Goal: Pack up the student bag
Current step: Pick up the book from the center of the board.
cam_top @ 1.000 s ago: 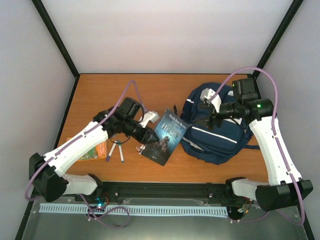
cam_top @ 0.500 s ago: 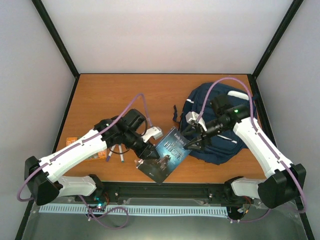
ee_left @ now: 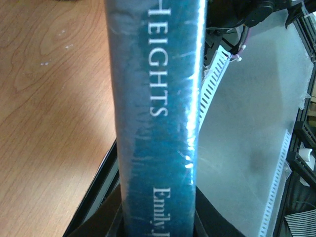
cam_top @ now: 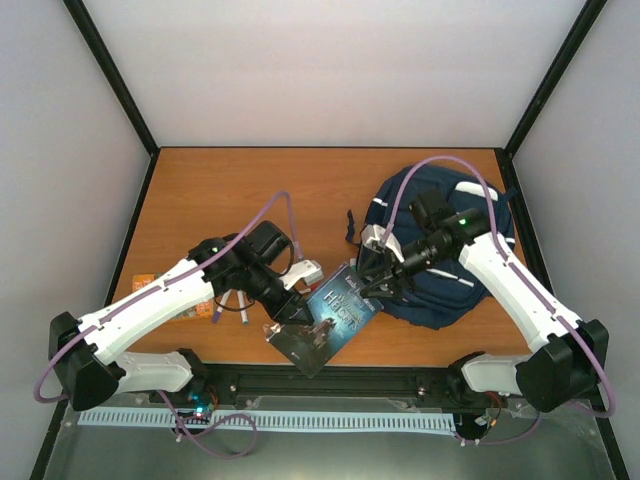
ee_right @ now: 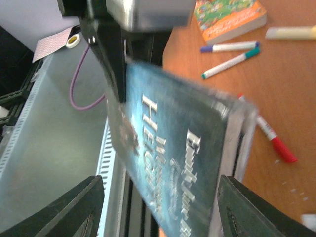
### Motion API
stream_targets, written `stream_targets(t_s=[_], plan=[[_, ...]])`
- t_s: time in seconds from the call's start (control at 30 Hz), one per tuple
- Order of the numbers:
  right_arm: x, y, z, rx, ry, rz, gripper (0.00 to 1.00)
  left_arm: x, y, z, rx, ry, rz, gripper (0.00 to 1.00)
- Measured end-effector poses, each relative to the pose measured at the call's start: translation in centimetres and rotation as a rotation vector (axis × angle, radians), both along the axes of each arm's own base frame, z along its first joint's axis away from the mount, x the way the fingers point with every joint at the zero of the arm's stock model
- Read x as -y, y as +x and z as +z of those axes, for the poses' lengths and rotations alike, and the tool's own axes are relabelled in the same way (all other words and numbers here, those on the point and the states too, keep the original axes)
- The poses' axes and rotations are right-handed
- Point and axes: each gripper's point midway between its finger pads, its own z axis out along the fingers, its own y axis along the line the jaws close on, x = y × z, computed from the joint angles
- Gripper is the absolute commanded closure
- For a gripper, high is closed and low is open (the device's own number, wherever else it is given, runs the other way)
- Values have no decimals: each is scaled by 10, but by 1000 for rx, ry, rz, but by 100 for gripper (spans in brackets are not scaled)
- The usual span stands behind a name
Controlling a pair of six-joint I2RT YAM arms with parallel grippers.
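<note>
The navy student bag point(cam_top: 455, 255) lies at the right of the table, partly under my right arm. My left gripper point(cam_top: 288, 322) is shut on a teal book point(cam_top: 330, 318) and holds it tilted above the table's near edge. In the left wrist view the book's spine point(ee_left: 155, 113) fills the middle, clamped between the dark fingers point(ee_left: 106, 222). My right gripper point(cam_top: 372, 278) is open, right at the book's far right corner, between book and bag. In the right wrist view the book's cover point(ee_right: 173, 148) is just ahead between the spread fingers point(ee_right: 74, 207); I cannot tell if they touch it.
An orange book point(cam_top: 185, 300) and several markers point(cam_top: 232, 305) lie at the left under my left arm. The right wrist view shows the orange book point(ee_right: 229, 17), two white markers point(ee_right: 229, 54), a red marker point(ee_right: 276, 143) and a yellow highlighter point(ee_right: 291, 32). The metal rail point(cam_top: 330, 380) runs along the near edge.
My right arm swung from over the bag left to the book, jaws open. My left gripper carried the book toward the near edge.
</note>
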Motion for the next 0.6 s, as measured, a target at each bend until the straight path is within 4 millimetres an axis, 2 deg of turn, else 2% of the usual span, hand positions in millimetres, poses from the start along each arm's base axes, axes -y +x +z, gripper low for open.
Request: stream_targets(t_s=[0.07, 0.2, 0.27, 0.33, 0.5, 0.6], plan=[[-1, 5, 12, 40, -7, -6, 35, 2, 1, 2, 9, -14, -8, 99], [-3, 21, 50, 182, 21, -36, 22, 5, 1, 5, 20, -33, -19, 99], [-2, 21, 54, 204, 23, -48, 20, 5, 1, 6, 22, -36, -19, 99], [-1, 19, 50, 196, 17, -49, 20, 5, 1, 8, 28, -43, -21, 99], [-5, 14, 23, 94, -11, -20, 24, 5, 0, 15, 50, -66, -27, 99], [-9, 4, 8, 40, -27, 15, 33, 7, 1, 22, 65, -82, -35, 99]])
